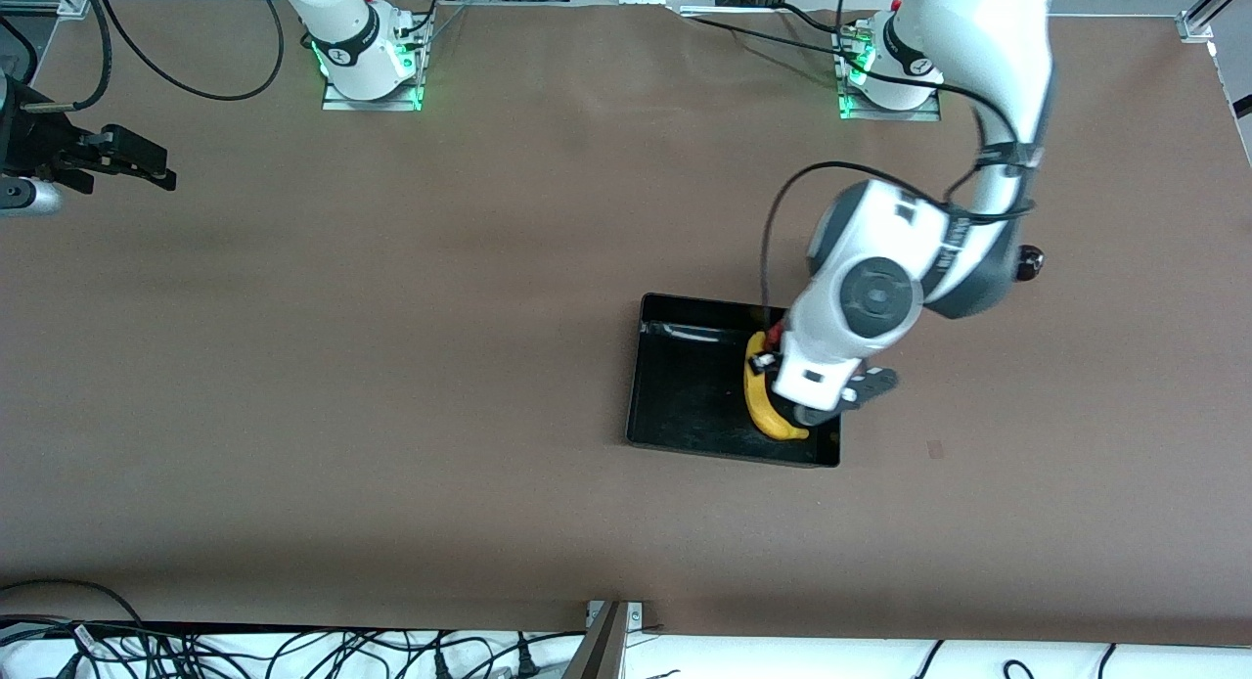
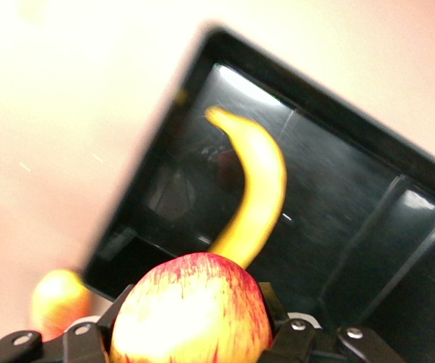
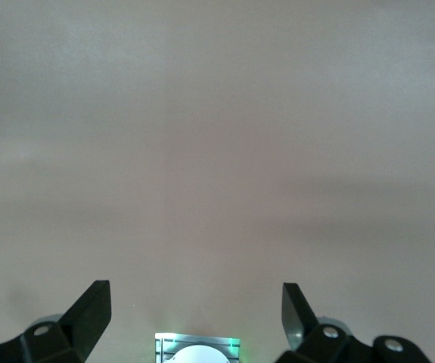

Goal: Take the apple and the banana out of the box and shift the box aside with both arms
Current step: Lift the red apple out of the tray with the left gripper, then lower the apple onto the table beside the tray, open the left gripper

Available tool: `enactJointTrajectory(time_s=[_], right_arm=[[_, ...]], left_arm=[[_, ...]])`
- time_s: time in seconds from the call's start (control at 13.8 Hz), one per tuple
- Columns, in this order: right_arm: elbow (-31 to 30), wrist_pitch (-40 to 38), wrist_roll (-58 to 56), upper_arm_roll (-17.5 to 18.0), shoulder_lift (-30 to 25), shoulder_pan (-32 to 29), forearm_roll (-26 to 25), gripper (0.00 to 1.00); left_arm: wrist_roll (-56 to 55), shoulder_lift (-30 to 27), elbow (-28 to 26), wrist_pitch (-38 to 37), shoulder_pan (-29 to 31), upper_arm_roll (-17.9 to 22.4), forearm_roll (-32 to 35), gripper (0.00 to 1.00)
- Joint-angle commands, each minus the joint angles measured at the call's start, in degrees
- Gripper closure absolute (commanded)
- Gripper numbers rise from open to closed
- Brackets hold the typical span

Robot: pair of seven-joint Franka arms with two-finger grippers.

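Note:
The black box (image 1: 685, 385) sits mid-table, toward the left arm's end. A yellow banana (image 1: 761, 400) lies in it, curved along the wall on that side. My left gripper (image 1: 831, 400) hangs over that part of the box, and its hand hides most of the apple in the front view. In the left wrist view the left gripper (image 2: 194, 306) is shut on the red, yellow-streaked apple (image 2: 191, 318), with the banana (image 2: 259, 189) and box (image 2: 353, 227) below. My right gripper (image 1: 147, 165) waits, open and empty (image 3: 196, 302), at the right arm's end of the table.
A dark red round fruit (image 1: 1029, 261) lies on the table beside the left arm's elbow. A yellow-red fruit (image 2: 57, 301) rests on the table just outside a corner of the box. The arm bases (image 1: 370, 53) stand along the table's edge farthest from the front camera.

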Motion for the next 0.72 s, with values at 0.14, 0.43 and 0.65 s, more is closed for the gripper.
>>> enactJointTrajectory(time_s=[0.14,0.43,0.65], right_arm=[[0.7,-0.7,-0.7,0.1,0.1,-0.6,1.3,0.00],[0.7,-0.7,-0.7,0.1,0.1,-0.6,1.3,0.00],[0.7,-0.7,-0.7,0.1,0.1,-0.6,1.2,0.00]], left_arm=[[19.0,-0.7,-1.9,-1.2,11.5,-1.2,-0.6,1.00],[24.7,4.4,-2.8,5.6,16.0,-1.2,0.8,1.00],[25.7,5.7,-10.7,17.3,16.7,-1.2,5.8,1.00]])
